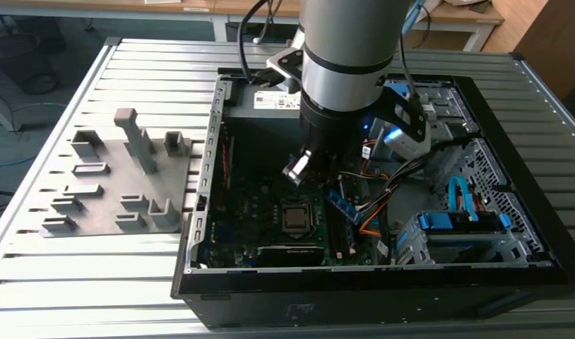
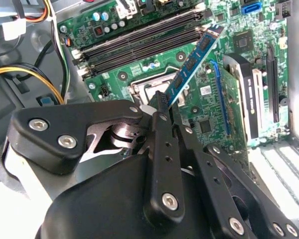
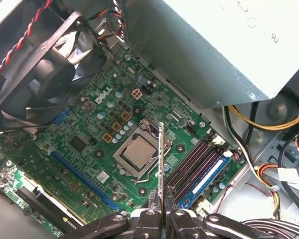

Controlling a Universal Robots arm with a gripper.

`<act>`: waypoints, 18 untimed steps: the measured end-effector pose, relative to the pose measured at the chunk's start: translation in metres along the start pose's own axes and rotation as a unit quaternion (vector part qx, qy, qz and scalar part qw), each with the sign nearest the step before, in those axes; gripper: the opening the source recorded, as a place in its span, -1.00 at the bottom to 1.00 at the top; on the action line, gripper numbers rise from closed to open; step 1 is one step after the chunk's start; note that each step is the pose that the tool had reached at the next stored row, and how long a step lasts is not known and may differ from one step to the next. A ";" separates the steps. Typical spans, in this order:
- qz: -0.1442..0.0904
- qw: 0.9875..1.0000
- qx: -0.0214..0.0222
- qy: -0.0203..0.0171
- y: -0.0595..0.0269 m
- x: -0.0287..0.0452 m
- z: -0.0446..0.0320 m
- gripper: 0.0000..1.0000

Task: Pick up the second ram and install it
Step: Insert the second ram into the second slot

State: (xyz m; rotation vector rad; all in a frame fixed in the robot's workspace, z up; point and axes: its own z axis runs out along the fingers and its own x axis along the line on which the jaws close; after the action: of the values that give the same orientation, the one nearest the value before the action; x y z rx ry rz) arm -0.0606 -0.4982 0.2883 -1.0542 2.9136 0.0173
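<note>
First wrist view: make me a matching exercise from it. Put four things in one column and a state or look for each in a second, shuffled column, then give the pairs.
Things:
1. second ram
2. processor
3. fan
4. power supply

States:
A. plain grey metal box
B. silver square, seated in the middle of the green motherboard
C. black and round, with blades
D. held on edge by the gripper, off the motherboard

Pairs: 1-D, 2-B, 3-C, 4-A
</note>
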 end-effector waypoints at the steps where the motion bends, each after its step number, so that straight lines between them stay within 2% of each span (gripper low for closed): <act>1: 0.003 1.000 0.000 0.000 0.0000 0.0000 0.0000 -0.73; 8: 0.032 1.000 0.001 0.000 0.0000 0.0000 0.0000 -0.73; 18: 0.056 0.998 0.002 0.000 0.0000 0.0000 0.0000 -0.73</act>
State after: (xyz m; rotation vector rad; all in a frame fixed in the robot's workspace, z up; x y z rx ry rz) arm -0.0605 -0.4982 0.2883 -0.8902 2.9673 0.0135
